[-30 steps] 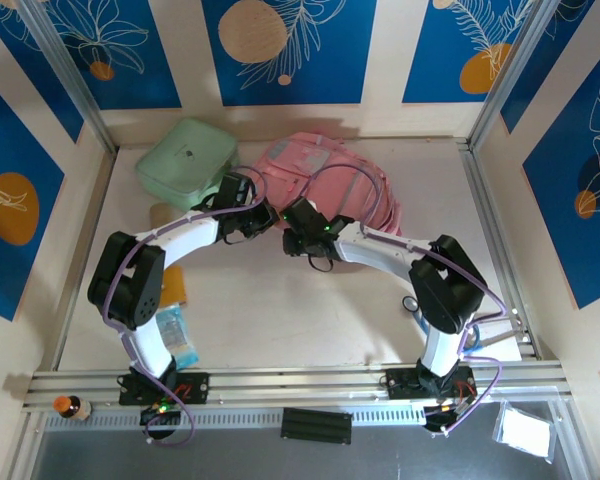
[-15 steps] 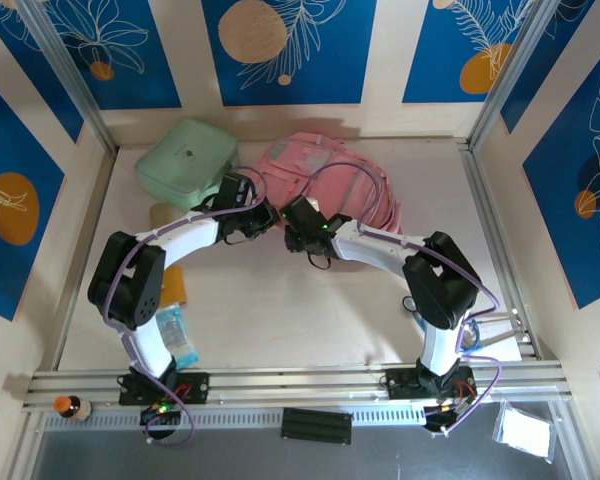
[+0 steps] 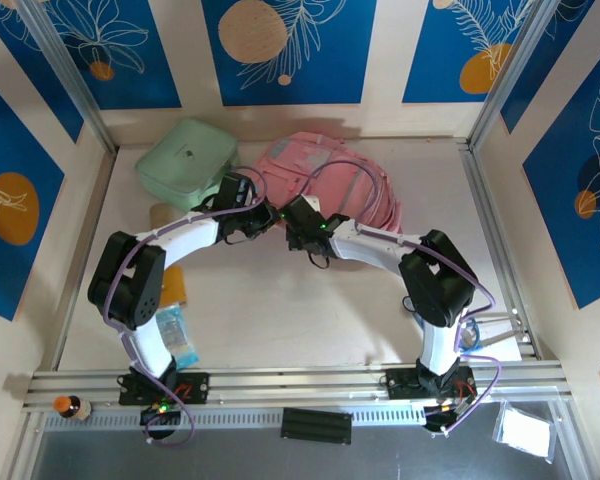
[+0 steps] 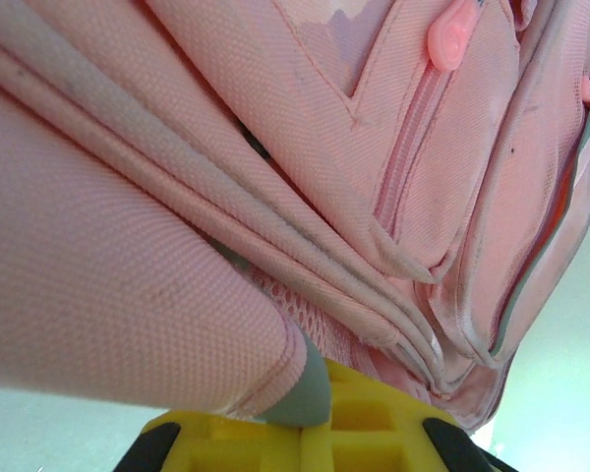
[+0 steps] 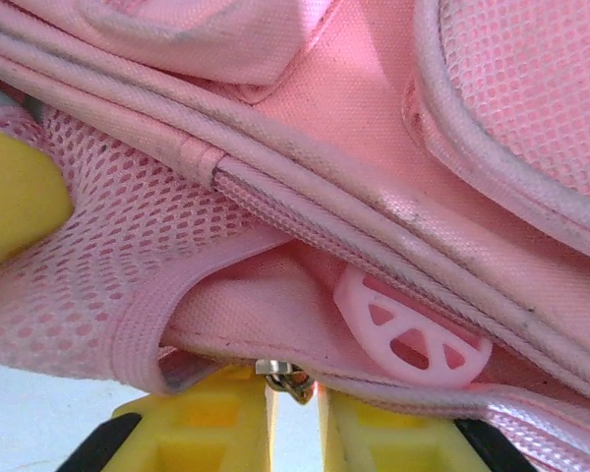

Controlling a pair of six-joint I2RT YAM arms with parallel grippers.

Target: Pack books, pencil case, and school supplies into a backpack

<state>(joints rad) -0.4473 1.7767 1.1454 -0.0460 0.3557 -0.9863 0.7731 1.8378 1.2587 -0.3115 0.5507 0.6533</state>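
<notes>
The pink backpack (image 3: 330, 180) lies at the back middle of the table. Both grippers meet at its near-left edge. My left gripper (image 3: 262, 220) is shut on a grey-trimmed fold of the backpack (image 4: 310, 388), its yellow fingers (image 4: 383, 433) pressed together under the fabric. My right gripper (image 3: 292, 224) has its fingertips (image 5: 206, 423) closed to a thin gap around the metal zip slider (image 5: 290, 379). The slider sits below a mesh pocket, and a pink rubber zip pull (image 5: 413, 339) hangs beside it. An orange-yellow book (image 3: 172, 287) lies beside the left arm.
A mint-green square case (image 3: 185, 160) lies left of the backpack, with a small tan object (image 3: 160, 213) just in front of it. A light-blue packet (image 3: 178, 336) rests near the left arm's base. A metal rail (image 3: 300, 380) runs along the front.
The right arm's elbow has shifted slightly left and its gripper has edged toward the backpack. The left arm holds still.
</notes>
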